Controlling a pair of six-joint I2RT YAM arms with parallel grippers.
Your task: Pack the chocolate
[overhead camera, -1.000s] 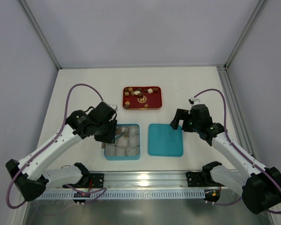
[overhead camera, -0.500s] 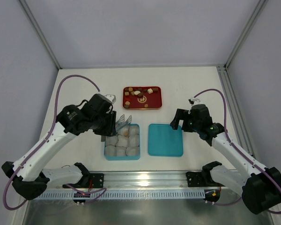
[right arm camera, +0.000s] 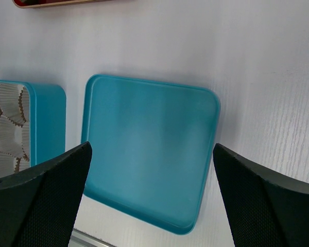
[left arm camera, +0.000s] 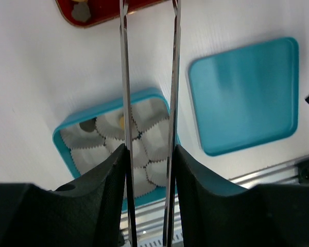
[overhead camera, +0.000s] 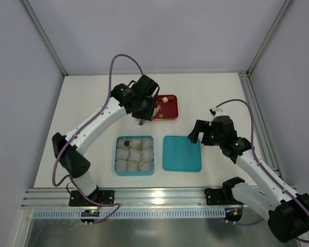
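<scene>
Currently left gripper [overhead camera: 142, 119] over red tray [overhead camera: 171, 109], narrow gap, tips unseen, hold cannot tell; right gripper [overhead camera: 197, 131] wide, empty, near teal lid [overhead camera: 182, 154].

The desk [right arm camera: 257, 62] is matt white with a fine ribbed grain. The lid [right arm camera: 149, 154] and box [left arm camera: 62, 135] are smooth teal plastic with a soft sheen. The cups [left arm camera: 149, 139] are crinkled white paper. The tongs are thin shiny metal, the right fingers [right arm camera: 36, 206] matt black, mesh-textured plastic. The tray [overhead camera: 172, 110] is glossy red.
</scene>
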